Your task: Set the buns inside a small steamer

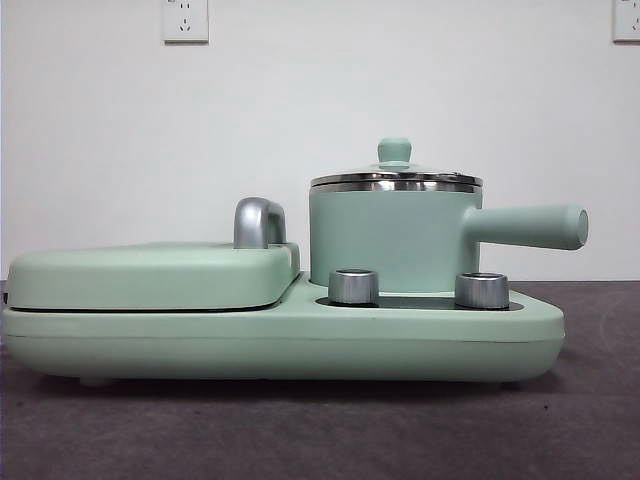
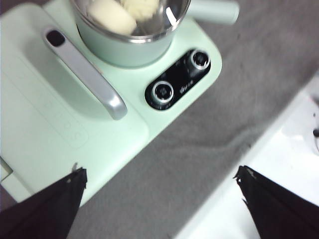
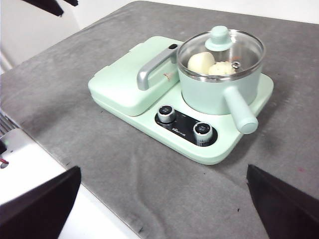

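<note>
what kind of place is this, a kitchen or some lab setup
Likely a lab bench, not a kitchen: a lone breakfast cooker on a grey cloth-covered table against a bare white wall. Both buns sit in the lidded small steamer.

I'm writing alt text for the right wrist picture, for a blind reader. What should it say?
A mint-green steamer pot with its glass lid on holds two cream-white buns, sitting on a green cooker base on a grey table. Beside the pot is a closed flat grill with a chrome handle; the right gripper's open black jaws frame the bottom corners.
</note>
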Action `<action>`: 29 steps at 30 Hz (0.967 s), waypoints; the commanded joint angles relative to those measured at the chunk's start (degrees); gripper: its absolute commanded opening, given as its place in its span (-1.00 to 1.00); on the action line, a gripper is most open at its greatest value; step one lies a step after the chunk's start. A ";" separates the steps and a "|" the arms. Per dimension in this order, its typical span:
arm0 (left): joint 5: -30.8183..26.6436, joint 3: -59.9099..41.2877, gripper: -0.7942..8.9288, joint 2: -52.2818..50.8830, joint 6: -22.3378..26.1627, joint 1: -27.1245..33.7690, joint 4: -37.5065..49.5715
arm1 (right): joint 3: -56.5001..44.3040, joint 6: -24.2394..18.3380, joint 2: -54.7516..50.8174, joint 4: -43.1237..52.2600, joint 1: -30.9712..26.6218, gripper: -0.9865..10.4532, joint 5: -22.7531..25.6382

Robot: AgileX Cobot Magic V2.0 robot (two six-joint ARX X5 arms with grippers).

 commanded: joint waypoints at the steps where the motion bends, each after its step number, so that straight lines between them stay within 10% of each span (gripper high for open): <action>1: -0.02 -8.85 0.18 -8.28 -2.21 -0.52 6.34 | 0.55 -1.36 0.00 0.98 0.28 0.11 -0.52; 10: -0.35 -31.61 0.17 -30.51 -9.99 -0.48 21.16 | 0.55 -1.44 0.00 2.10 0.28 0.10 -1.11; 14: -1.62 -36.65 -0.88 -35.10 -12.17 -0.48 21.90 | 0.55 -1.81 0.00 2.08 0.28 -0.83 -1.14; 29: -1.57 -37.90 -0.80 -36.57 -12.37 -0.48 21.53 | 0.57 -3.02 0.00 3.74 0.28 -0.79 -1.03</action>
